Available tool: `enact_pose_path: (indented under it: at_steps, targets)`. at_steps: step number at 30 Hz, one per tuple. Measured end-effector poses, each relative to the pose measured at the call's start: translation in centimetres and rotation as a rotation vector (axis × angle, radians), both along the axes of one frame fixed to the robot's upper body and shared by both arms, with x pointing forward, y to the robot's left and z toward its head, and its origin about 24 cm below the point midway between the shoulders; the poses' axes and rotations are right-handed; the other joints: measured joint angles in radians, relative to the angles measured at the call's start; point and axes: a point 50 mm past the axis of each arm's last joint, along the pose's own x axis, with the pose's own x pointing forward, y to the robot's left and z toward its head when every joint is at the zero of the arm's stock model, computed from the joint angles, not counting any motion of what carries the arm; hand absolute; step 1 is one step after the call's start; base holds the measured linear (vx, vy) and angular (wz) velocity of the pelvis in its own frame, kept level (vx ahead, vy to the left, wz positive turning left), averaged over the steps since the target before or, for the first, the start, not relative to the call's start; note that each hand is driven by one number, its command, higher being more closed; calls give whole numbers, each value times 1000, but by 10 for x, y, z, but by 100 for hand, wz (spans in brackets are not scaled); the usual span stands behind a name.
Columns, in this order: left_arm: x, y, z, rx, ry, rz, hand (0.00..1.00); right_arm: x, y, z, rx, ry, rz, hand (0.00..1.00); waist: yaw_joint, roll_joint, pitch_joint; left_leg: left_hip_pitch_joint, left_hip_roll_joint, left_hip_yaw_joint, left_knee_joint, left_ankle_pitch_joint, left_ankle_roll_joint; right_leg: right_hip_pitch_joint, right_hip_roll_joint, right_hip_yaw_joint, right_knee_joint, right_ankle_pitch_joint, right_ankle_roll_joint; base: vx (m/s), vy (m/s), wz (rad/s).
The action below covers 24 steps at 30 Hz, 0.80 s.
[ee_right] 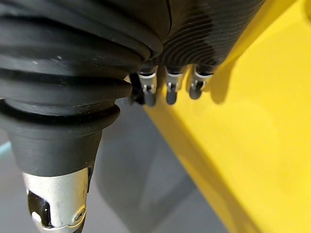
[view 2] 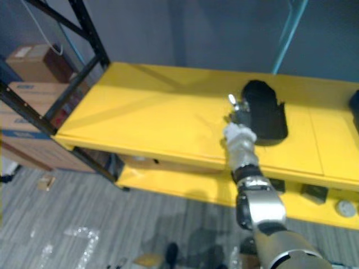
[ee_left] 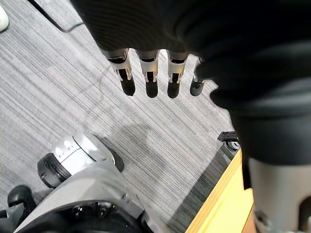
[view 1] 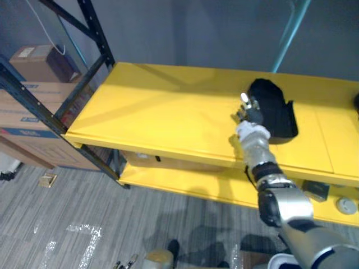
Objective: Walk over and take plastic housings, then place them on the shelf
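From the left eye view, 1 black plastic housing (view 1: 275,112) lies flat on the top board of the yellow shelf (view 1: 168,112), toward its right part. The right hand (view 1: 248,114) reaches up from the lower right and sits at the housing's left edge. From here I cannot tell whether it touches it. On the lower board (view 1: 185,182) there is a small dark block (view 1: 317,190) and a grey round piece (view 1: 346,205). Cardboard boxes (view 1: 28,106) are stacked to the left of the shelf, behind its dark frame.

The right eye view gives the same scene. A second black item (view 2: 354,109) sits at the right edge of the top board, well apart from the housing.

In the left wrist view, the left hand (ee_left: 151,73) hangs over grey carpet (ee_left: 73,97). Its fingers are straight, spread a little and holding nothing. A yellow shelf edge shows nearby.

In the right wrist view, the right hand's fingers (ee_right: 169,90) hang loose above the yellow board with nothing between them.
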Motion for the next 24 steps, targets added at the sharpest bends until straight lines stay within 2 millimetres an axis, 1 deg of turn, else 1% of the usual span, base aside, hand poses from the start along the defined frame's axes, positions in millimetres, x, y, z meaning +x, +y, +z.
enact_pose_path:
  at_steps: [2,5,9,14,19,22,24]
  targets:
    - [-1,-2,-1,-19,-8,-11,0,-1,-15,4,-5,-18,-20,0,-6,12,6,-6,0,-17,0,6,2,0,0,-17,4,0,0,-24,-4,17]
    - [-1,-3,-1,-27,-17,-16,0,-2,-26,8,2,-36,-30,0,-6,24,12,-8,1,-20,0,10,-4,-1,1,-19,7,0,0,-34,-3,7]
    - [-1,-4,-1,-41,-25,-29,0,-3,-29,3,6,-19,-24,0,-12,28,15,-8,3,-19,-5,13,-6,-1,2,-19,10,0,0,-16,-3,-1]
    - [0,-6,-1,-44,-30,-47,0,-4,-31,4,6,-32,-17,0,-15,34,19,-7,3,-20,-5,15,-2,-2,2,-19,12,0,0,0,0,0]
    - [0,-6,-1,-36,-32,-70,0,-3,-27,8,-26,-104,90,0,-21,39,21,-8,3,-22,-4,18,-5,0,2,-24,13,0,0,0,0,0]
    - [0,-7,-1,-35,-31,-74,0,-3,-25,12,-73,-138,156,0,-22,40,22,-9,3,-26,-3,19,-4,0,1,-32,15,0,0,0,-5,5]
    - [0,-7,-1,-30,-28,-99,0,-1,-26,19,-135,-144,209,0,-22,48,27,-12,3,-35,-4,22,-2,0,0,-41,19,0,0,-18,3,10]
